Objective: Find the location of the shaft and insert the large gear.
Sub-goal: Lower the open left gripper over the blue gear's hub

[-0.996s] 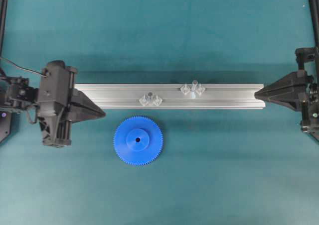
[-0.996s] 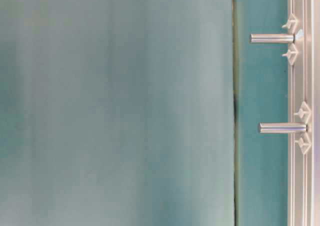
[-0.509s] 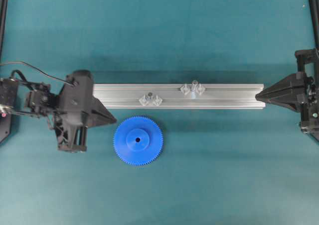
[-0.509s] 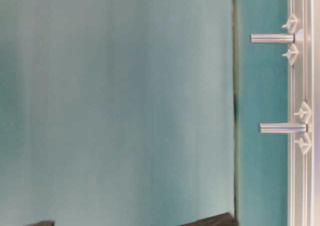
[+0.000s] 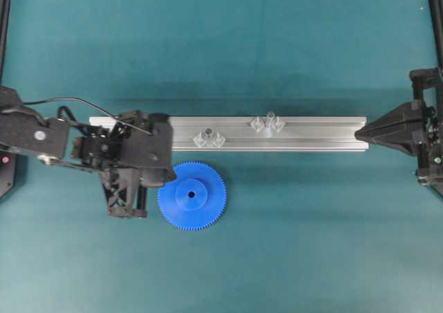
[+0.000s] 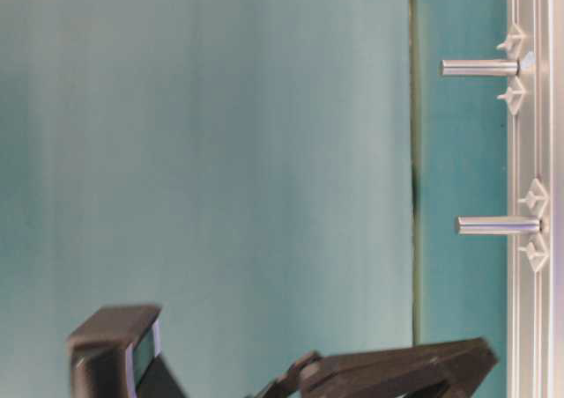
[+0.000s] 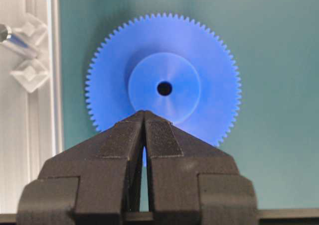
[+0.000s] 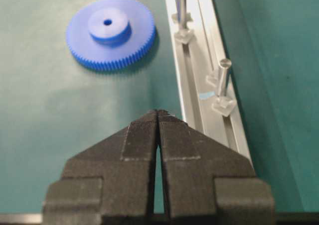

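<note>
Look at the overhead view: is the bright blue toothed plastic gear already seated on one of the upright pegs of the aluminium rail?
No, the bright blue toothed plastic gear lies flat on the teal table, beside the aluminium rail.

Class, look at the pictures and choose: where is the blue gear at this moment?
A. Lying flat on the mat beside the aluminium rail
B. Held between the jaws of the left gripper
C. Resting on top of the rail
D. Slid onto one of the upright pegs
A: the large gear lies flat on the green mat beside the rail, its centre hole empty, and the left gripper is shut with nothing in it.
</note>
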You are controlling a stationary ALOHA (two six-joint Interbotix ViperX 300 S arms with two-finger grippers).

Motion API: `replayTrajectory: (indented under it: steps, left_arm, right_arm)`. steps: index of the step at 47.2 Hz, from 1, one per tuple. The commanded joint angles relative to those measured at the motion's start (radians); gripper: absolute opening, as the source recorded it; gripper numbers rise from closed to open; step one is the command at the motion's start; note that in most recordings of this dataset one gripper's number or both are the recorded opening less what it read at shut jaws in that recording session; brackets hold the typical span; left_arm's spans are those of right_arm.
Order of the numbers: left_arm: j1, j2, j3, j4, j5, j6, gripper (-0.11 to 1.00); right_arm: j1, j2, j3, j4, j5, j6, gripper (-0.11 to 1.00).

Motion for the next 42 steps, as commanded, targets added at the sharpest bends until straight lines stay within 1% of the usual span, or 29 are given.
replayTrajectory:
  steps: [1, 13, 29, 34, 42]
  left_arm:
    - [-0.012, 0.011, -0.048, 0.002, 0.015, 0.002, 0.01]
    - [-0.028, 0.083, -0.12, 0.002, 0.098, 0.002, 0.01]
    - [-0.031, 0.163, -0.202, 0.003, 0.149, 0.006, 0.01]
    - [-0.031, 0.187, -0.233, 0.003, 0.19, 0.006, 0.01]
    - [-0.031, 0.236, -0.308, 0.005, 0.302, 0.008, 0.01]
  right_arm:
    - [-0.002, 0.009, -0.018, 0.002, -0.005, 0.009, 0.0]
    - [-0.003, 0.009, -0.017, 0.002, -0.003, 0.009, 0.0]
    - [-0.003, 0.009, -0.012, 0.0, -0.003, 0.009, 0.0]
    - [-0.006, 0.009, -0.009, 0.0, -0.003, 0.009, 0.0]
    - [-0.006, 0.008, -0.008, 0.0, -0.003, 0.009, 0.0]
